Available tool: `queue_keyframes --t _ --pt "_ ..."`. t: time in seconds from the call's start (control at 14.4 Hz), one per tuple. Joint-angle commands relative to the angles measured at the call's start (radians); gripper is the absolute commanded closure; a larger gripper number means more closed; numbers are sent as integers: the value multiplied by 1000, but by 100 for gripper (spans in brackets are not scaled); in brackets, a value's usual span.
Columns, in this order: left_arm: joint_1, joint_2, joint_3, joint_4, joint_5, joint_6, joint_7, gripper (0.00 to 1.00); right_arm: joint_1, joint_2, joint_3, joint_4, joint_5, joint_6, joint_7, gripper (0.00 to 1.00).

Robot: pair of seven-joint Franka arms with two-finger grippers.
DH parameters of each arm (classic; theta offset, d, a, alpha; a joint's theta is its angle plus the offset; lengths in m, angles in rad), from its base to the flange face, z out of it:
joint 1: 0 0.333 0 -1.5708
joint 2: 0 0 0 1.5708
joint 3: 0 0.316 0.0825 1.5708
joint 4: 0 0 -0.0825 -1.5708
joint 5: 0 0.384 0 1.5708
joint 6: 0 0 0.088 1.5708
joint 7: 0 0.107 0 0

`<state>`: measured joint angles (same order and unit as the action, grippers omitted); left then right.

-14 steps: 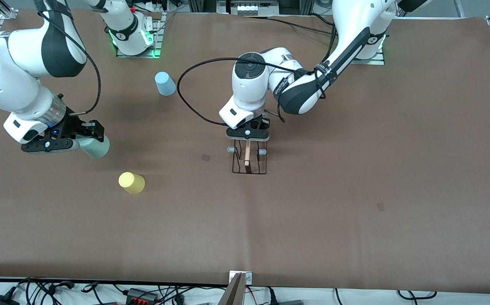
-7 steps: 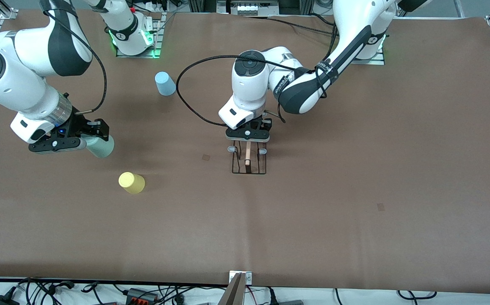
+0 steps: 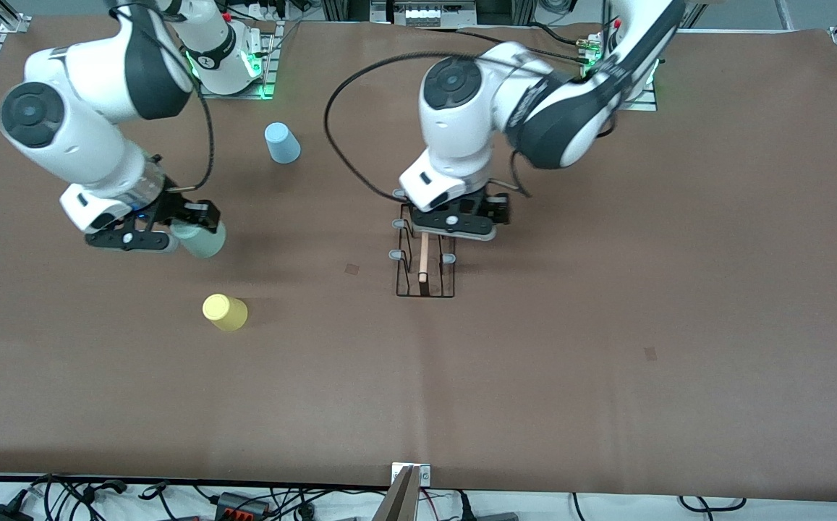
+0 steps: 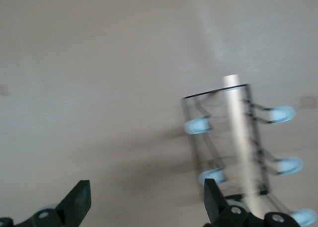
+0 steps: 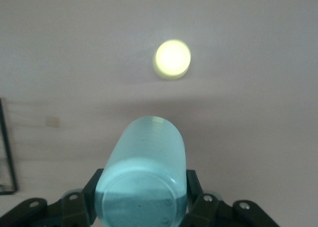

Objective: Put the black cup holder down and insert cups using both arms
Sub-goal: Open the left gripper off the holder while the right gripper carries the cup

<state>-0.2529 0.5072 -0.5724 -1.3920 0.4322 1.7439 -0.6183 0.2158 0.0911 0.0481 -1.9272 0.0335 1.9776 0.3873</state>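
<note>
The black cup holder (image 3: 425, 269) stands on the table mid-way between the arms, its wooden rod handle (image 3: 424, 259) on top. My left gripper (image 3: 459, 226) hangs open and empty just over the holder's end nearest the arm bases. In the left wrist view the holder (image 4: 237, 137) lies beside the open gripper (image 4: 146, 204), not between the fingers. My right gripper (image 3: 185, 230) is shut on the pale grey-green cup (image 3: 205, 242), held above the table; the right wrist view shows it (image 5: 144, 180) clamped on both sides. The yellow cup (image 3: 225, 312) and the light blue cup (image 3: 282, 142) stand upside down on the table.
The brown table mat (image 3: 606, 325) runs wide toward the left arm's end and toward the front camera. The yellow cup (image 5: 172, 59) shows beyond the held cup in the right wrist view, with one corner of the holder (image 5: 7, 152) at the frame's edge.
My left gripper has come up off the holder's handle and shifted toward the left arm's end. My right gripper has carried the grey-green cup a little toward the holder.
</note>
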Motion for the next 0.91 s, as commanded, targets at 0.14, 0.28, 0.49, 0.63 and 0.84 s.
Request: queue_keyframes --t 0.14,0.28,0.49,0.63,0.84 --pt "153 -73 -10 30 8 -176 325 0 37 -2 185 13 63 32 431 82" --pt "219 -93 -14 31 7 -233 405 0 94 27 223 11 63 97 617 82" --pt "351 -108 -14 33 -86 -302 442 0 190 93 240 11 54 213 838 82" --pt "467 -118 -14 33 -208 -323 447 0 232 133 245 11 46 266 925 82" --pt "566 -139 -1 34 -280 -366 453 0 278 163 245 11 46 303 1002 82"
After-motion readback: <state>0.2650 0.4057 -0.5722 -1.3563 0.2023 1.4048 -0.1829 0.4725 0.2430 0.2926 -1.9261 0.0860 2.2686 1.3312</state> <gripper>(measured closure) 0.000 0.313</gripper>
